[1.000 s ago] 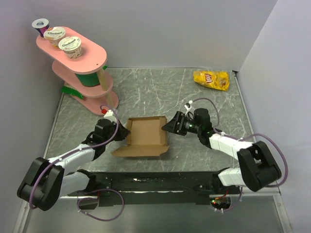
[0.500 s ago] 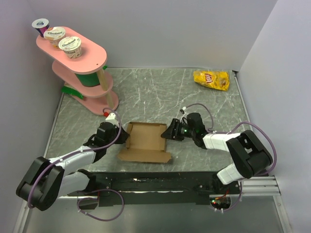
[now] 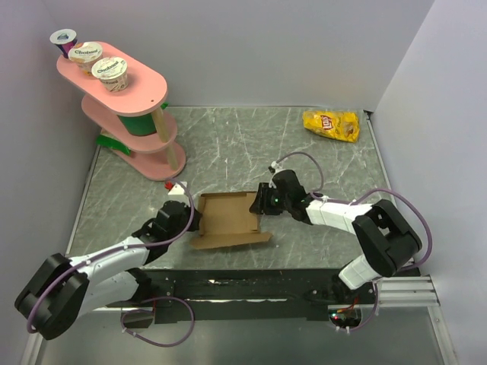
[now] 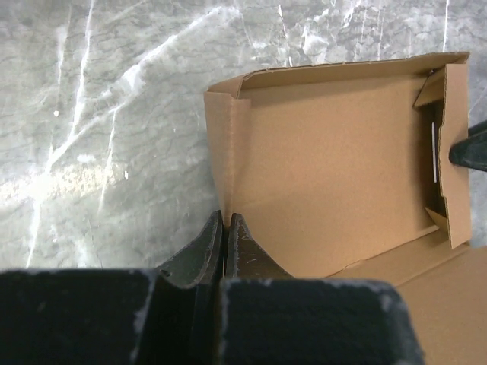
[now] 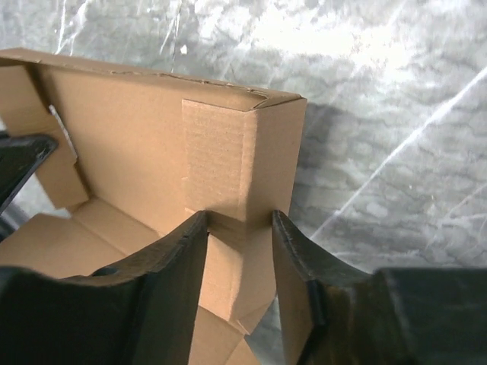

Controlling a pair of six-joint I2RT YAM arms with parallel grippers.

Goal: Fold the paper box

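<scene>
a grey table point(image 3: 319, 163) veined with white like marble carries everything. the paper box point(image 3: 227, 217) lies on it toward the near edge, about midway across. it is plain brown cardboard, an open shallow tray with raised walls and one flap spread flat on the near side. well behind the box and to its right, close to the far right corner, lies a yellow chip bag point(image 3: 331, 125). behind the box to its left stands a pink stand point(image 3: 114, 115) of tiers with green parts, its base on the table by the left edge.
</scene>
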